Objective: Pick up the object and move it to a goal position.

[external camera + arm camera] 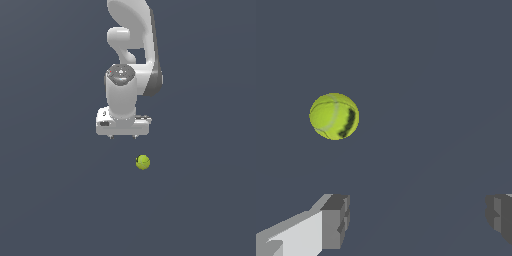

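1. We count one small yellow-green tennis ball [143,162] with faint curved seam lines, one white robot arm [131,55] with rounded joints, and one white tool [122,136] at its end.
2. We see a single plain dark grey-blue surface [50,200] filling both views; it carries the ball, so we call it the counter.
3. In the exterior view the ball lies alone on the counter, below the tool in the picture and a little toward the exterior view's right of it. It is near the tool but clearly apart from it; nothing touches it.
4. In that view the tool's flat white block hangs from the wrist, with two short finger stubs showing at its lower edge, one near each end.
5. In the wrist view we count two grey fingertips [336,220], one at each side of the picture, with a wide stretch of bare counter between them. The tool stands wide and holds nothing.
6. In the wrist view the ball [334,116] sits outside the gap between the fingers, ahead of them and nearer the white-backed finger than the other. A dark mark shows on one side of it beside the seam lines.
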Available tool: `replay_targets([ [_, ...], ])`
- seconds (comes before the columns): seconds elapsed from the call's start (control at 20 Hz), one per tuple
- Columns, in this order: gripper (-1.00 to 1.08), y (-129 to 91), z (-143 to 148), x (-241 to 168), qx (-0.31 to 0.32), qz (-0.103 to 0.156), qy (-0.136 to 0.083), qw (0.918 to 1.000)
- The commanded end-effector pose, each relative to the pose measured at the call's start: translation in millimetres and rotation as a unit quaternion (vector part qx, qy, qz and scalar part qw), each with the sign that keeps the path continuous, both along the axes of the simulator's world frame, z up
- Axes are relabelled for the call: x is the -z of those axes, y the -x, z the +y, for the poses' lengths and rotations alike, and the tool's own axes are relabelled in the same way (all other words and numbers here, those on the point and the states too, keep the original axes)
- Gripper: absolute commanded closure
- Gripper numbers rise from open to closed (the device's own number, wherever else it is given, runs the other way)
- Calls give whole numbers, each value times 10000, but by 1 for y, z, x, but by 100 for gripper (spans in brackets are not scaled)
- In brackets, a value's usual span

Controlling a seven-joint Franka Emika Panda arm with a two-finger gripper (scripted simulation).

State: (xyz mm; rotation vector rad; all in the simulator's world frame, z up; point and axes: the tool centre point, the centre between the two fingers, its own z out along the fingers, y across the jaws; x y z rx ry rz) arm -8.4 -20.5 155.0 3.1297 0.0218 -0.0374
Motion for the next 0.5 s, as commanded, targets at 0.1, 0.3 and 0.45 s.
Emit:
replay_targets([
  [0.1,-92,0,3,0,-32,14,1,10000],
  [0.3,-92,3,21,4,-262,113,6,9996],
  [0.45,-92,3,28,5,-358,152,8,9992],
])
